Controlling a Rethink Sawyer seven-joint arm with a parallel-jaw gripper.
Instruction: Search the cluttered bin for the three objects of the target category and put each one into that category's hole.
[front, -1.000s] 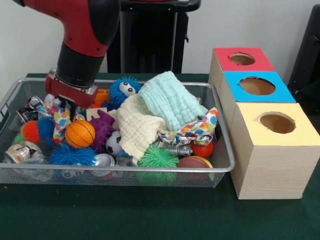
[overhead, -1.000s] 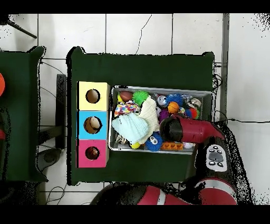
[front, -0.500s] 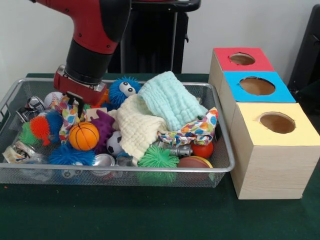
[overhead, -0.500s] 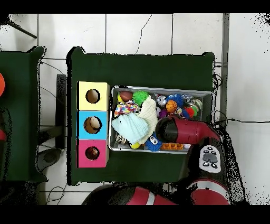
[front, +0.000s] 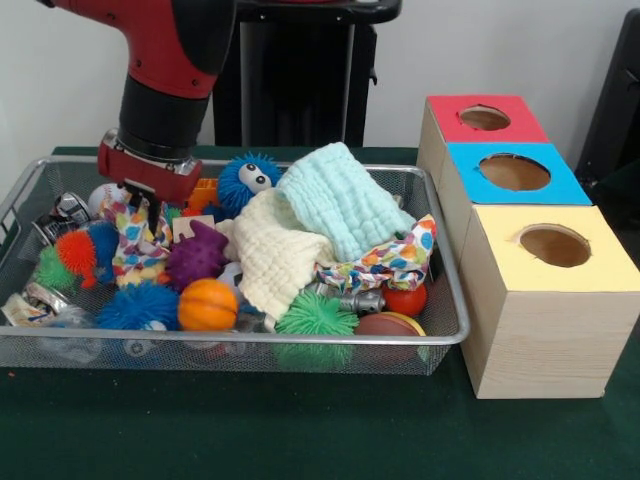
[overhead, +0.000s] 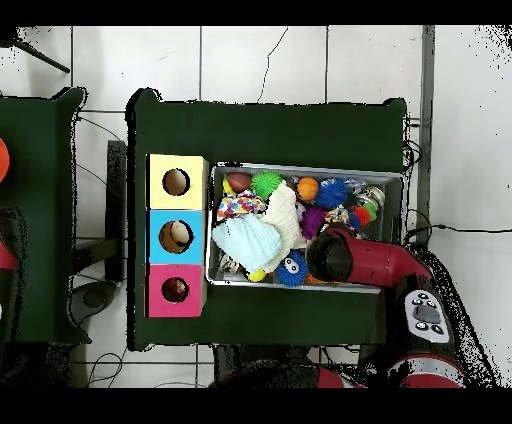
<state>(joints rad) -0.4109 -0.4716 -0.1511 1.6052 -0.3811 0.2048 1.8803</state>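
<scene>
From the front, the red and black robot arm comes down over the left back part of the silver wire mesh bin, which is full of toys and cloths. The gripper is low among the toys, just over a dotted colourful cloth, and I cannot tell how it is set because the arm's end hides it. The task does not say which kind of toy is wanted. If it is balls, the nearest clear one is the small orange basketball, lying at the front wall of the bin, nearer the camera than the gripper and a bit to the right of it, with a purple spiky toy between them. The wooden box with red, blue and yellow tops stands just right of the bin. From above, the arm covers one side of the bin, and the small orange basketball lies by the wall farthest from the robot's base, so the gripper would have to reach away from the base to get it
</scene>
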